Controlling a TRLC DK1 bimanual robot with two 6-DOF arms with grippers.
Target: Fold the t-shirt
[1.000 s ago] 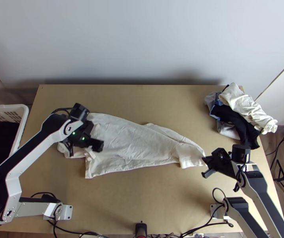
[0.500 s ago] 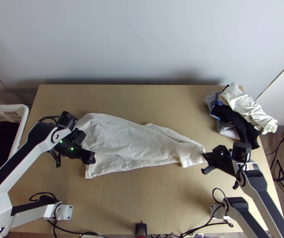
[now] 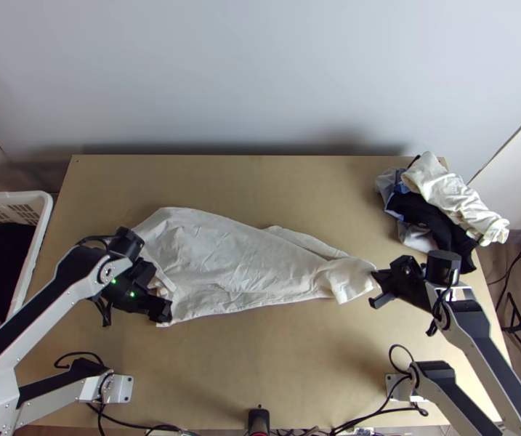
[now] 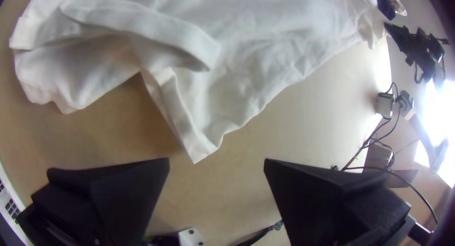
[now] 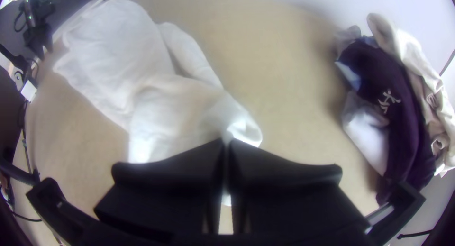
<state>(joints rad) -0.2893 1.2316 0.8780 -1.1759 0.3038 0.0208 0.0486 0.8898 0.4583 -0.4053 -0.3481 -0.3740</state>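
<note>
Over table (image 3: 275, 370): left hand (image 3: 156, 293) released; right hand (image 3: 378, 276) apparently clenching t-shirt (image 3: 238, 254); dark garment (image 5: 410, 137) pale-marked.

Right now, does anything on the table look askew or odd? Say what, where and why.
The T-shirt lies skewed, not squared up, a flap turned over near the open left gripper, its other end pinched in the right gripper. The garment heap, far right, juts past the edge of the table.
</note>
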